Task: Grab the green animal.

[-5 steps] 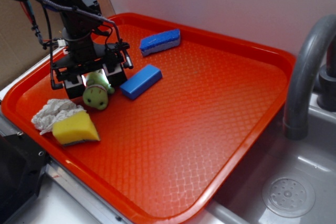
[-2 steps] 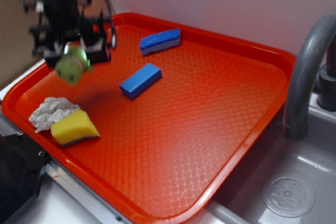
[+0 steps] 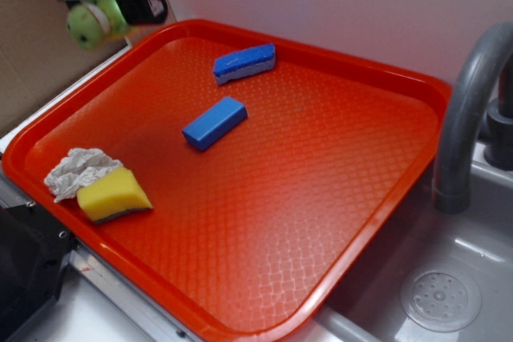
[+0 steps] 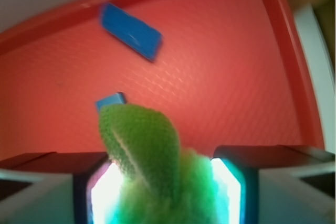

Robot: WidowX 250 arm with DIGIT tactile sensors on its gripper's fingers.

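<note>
Your gripper [image 3: 103, 7] is clenched on the green animal [image 3: 90, 23]. In the wrist view the green animal [image 4: 152, 166] fills the gap between the two dark fingers [image 4: 237, 179], pressed against both lit inner faces, with its plush body bulging forward out of the jaws toward the camera's field. In the exterior view you see the toy's round head poking out below the fingertips, hanging in the air clear of the red tray [image 3: 417, 94], above and just outside the tray's far left corner.

Taking the red tray as your reference: the blue block [image 3: 215, 123] lies on the tray's floor left of centre, the blue-and-white sponge [image 3: 244, 63] sits near the tray's back rim, and the yellow sponge [image 3: 114, 195] touches the white cloth [image 3: 76, 171] at the tray's front left edge. The grey faucet [image 3: 469, 110] stands off the tray's right side over the sink.

Against a second ago, you have the toy off the tray floor: then it lay beside the blue block with the jaws around it, and now it is lifted high with the arm pulled up and back toward the tray's far left corner. The white cloth has shifted slightly; the sponges and block sit as before.
</note>
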